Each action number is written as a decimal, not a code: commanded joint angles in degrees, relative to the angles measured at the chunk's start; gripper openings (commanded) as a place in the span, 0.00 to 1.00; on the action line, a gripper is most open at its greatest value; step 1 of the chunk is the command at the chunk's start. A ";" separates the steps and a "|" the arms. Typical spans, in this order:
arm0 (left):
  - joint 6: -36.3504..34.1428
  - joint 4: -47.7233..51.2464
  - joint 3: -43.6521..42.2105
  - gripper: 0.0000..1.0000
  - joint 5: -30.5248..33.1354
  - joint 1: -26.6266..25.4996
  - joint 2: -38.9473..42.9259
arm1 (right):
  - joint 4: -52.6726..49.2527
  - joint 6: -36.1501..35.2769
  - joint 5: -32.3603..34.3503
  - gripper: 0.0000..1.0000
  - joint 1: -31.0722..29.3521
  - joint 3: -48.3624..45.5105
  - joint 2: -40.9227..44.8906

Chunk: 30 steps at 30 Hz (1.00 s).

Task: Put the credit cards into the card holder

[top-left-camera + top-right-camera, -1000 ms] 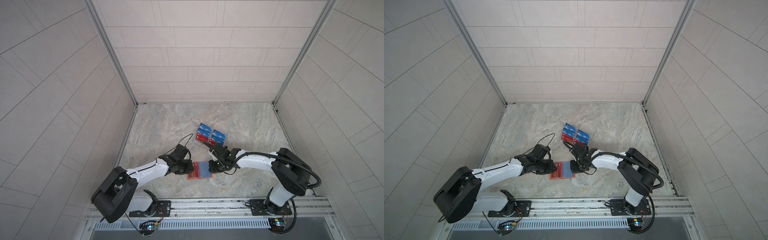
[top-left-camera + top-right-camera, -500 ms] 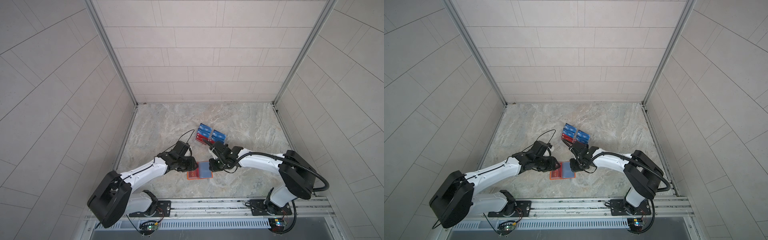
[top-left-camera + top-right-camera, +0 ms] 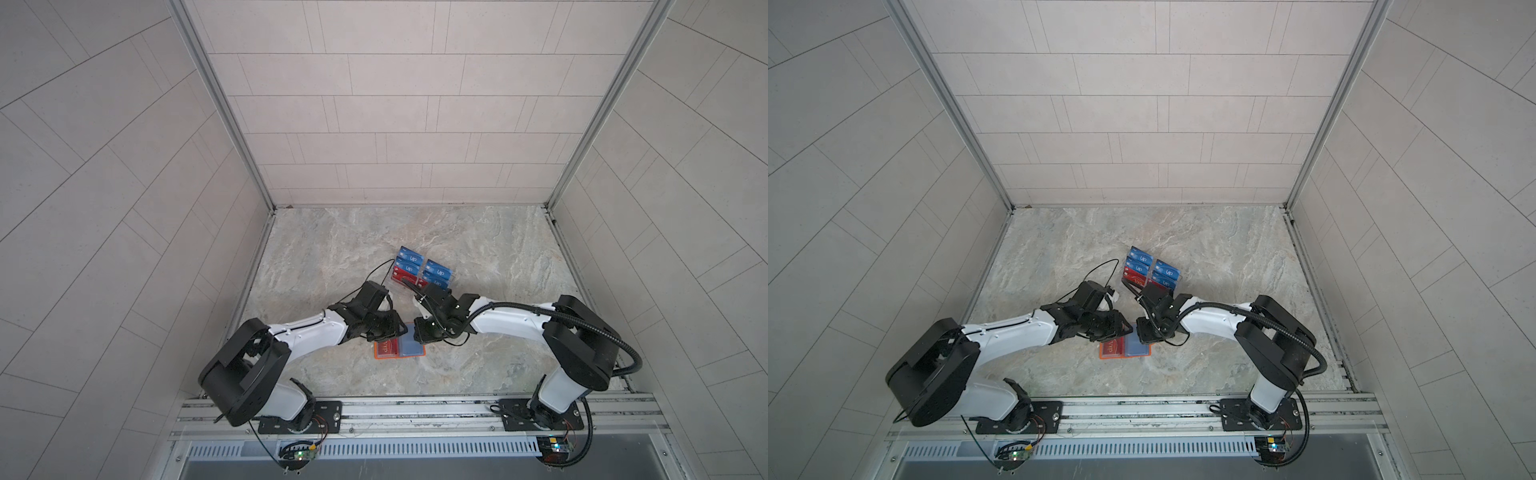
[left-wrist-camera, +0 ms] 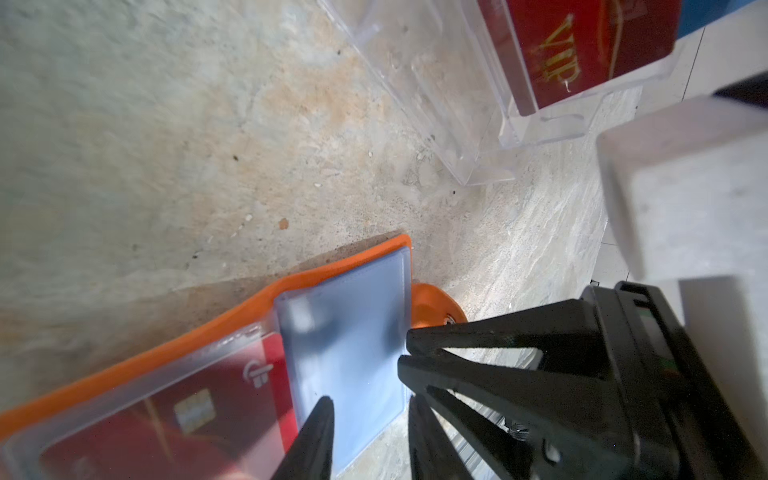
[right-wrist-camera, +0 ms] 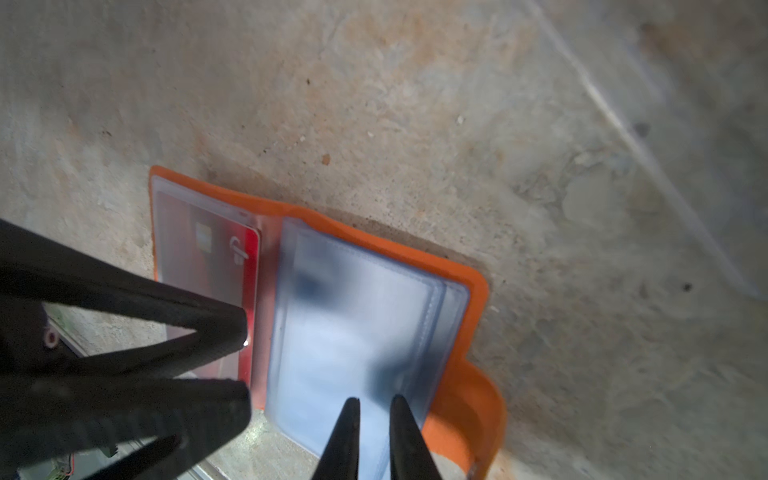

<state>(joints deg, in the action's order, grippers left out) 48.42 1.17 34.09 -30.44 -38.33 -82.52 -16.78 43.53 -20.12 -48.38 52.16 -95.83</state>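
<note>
- Hovering over the right page of the open card holder [image 5: 467, 328], near the spine, the left gripper [image 5: 244, 363] is standing partway open and gripping nothing, its fingertips over the bluish empty sleeve; pushing there is risking sliding the light holder across the smooth marbled table [image 5: 415, 104]
- Lying flat near the front middle of the table, the holder is showing a soft orange cover with rounded corners and a snap tab [image 5: 473, 415]
- Fanning from its spine, the clear sleeves [image 5: 357, 316] are looking thin, glossy and floppy (blurred here, so probably flexing)
- Pinching the free edge of those sleeves, the right gripper [image 5: 374, 401] is keeping its jaws narrow; such slick film is liable to slip out and flop shut, closing the pocket mouth
- Standing in the tiered acrylic rack [image 4: 415, 83] just behind both grippers, the other credit cards [image 3: 434, 272] are reading as rigid, shiny rectangles; a careless wrist is risking knocking the rack
</note>
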 commanded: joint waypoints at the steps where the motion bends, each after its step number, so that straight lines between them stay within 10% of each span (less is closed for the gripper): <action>1: 1.41 -3.45 -1.49 0.35 0.12 -0.21 -0.66 | 0.89 0.23 0.67 0.18 -0.22 -0.37 -0.79; 30: 5.34 -14.51 -5.67 0.36 -3.44 -0.15 -5.36 | 0.53 0.44 1.05 0.17 -0.18 -1.34 -1.45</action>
<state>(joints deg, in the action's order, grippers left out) 52.14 -11.09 30.00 -32.86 -38.35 -87.02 -15.16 43.55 -20.12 -48.38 51.72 -96.44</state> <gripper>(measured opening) 0.357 0.174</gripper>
